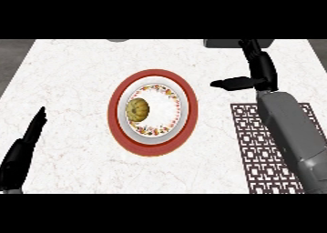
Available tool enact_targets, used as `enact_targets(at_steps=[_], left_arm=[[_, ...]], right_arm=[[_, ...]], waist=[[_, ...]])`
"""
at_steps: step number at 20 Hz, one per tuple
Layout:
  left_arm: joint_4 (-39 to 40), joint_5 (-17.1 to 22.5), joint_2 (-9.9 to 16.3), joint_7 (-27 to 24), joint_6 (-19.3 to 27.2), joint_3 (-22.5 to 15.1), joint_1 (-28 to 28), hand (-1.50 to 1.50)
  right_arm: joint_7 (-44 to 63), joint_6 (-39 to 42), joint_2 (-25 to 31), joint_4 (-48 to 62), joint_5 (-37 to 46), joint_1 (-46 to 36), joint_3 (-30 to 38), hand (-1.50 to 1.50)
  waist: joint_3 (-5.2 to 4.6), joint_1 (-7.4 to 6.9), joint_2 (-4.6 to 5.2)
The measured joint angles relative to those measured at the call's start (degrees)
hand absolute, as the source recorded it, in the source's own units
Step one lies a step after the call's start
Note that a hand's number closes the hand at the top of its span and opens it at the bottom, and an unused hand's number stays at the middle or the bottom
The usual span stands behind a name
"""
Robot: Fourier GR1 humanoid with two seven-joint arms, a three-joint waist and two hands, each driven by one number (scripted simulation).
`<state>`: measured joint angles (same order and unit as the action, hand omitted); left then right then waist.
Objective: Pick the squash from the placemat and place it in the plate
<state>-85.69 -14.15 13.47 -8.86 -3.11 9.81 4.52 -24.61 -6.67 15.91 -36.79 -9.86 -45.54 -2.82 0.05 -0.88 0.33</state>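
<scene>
You see the squash (138,109) lying in the plate (172,105), a little left of the plate's middle, ribbed and yellow-green. The plate is white with a flowered band, and it sits inside a wider red rim whose nature you cannot settle from here: a charger or a round mat. Both stand mid-counter on the pale marbled counter (71,68).

Your right hand (250,82) is up at the far right, well apart from the plate, fingers straight and holding nothing, with the thumb stretched left toward the plate. Its fingers run up toward the far edge. The grey forearm behind it crosses the dark latticed placemat (256,150) and hides much of the mat's right half; the mat's near end is cut off at the lower edge.

Your left hand (21,152) shows at the near left, seen edge-on as a thin dark shape pointing away from you, fingers straight and empty. Its wrist is cut off at the lower edge.

At the far edge two grey things are cut off and cannot be identified.
</scene>
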Motion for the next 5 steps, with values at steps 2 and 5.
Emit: enact_targets(at_steps=[2, 5], left_arm=[[-0.09, -0.1, -0.07, 0.91, -0.07, -0.05, -0.79, 0.0], [-0.94, -0.64, -0.66, 1.45, 0.3, -0.48, -0.85, 0.0]], right_arm=[[-2.82, 2.97, 2.17, 2.38, 0.07, 0.29, 1.21, -1.5], [-6.12, 6.49, 4.76, 7.42, 0.35, -1.05, 3.19, -1.5]], waist=[[-0.01, 0.01, 0.0], [0.0, -0.18, 0.04]])
